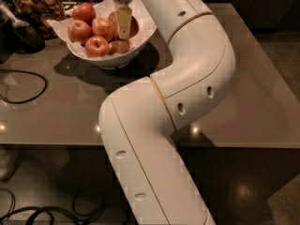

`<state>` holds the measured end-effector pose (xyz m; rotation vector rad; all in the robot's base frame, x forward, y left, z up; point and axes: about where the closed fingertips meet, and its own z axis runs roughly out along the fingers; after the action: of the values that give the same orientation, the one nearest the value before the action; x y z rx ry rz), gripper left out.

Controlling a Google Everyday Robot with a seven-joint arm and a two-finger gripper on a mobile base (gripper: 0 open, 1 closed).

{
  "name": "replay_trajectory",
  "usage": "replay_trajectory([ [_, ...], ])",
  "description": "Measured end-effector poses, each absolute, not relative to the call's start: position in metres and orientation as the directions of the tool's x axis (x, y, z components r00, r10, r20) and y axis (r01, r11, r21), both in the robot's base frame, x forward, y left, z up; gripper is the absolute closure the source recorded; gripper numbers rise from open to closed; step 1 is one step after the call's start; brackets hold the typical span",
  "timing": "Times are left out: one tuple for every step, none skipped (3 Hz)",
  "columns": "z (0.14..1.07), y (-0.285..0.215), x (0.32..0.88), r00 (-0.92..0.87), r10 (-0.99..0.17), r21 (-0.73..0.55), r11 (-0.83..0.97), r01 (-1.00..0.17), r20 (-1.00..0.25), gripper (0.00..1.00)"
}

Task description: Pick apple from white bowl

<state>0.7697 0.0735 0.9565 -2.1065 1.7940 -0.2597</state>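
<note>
Gripper (123,32): rising from the white bowl (117,61), right of the bowl's centre, pointing down. Open or closed: closed.

The gripper's pale tip lies across the apple (134,27), a pinkish-red one at the back right of the pile. Red skin shows on either side of the tip. Touching or just in front: touching.

Apple location: held in the gripper, being lifted off the pile.

Other fruit in the bowl:
- back-left apple (84,12), highest in the pile
- left apple (78,30), by the paper that sticks out over the rim
- middle apple (102,28), just left of the gripper
- front apple (97,46), near the front rim
- smaller, paler apple (119,47), directly below the gripper tip

Bowl stands on the glossy grey-brown table (253,78), toward its far left part, with a dark shadow at its base.

A jar of brown snacks (40,6) stands behind and left of the bowl, near it. A black cable (29,74) loops on the table at left, well apart from the bowl.

White arm (197,74) rises from the bottom of the view, bends over the table right of the bowl and reaches back to the gripper.

More cables (42,212) lie on the floor below the table.
</note>
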Motion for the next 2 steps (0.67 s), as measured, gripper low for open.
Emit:
replay_trajectory([
  [0.965,0.081,0.762,0.202,-0.971,-0.385,-0.138,-0.913,-0.130,1.00],
  [0.982,0.094,0.747,0.251,-0.955,-0.388,-0.173,-0.905,-0.160,1.00],
])
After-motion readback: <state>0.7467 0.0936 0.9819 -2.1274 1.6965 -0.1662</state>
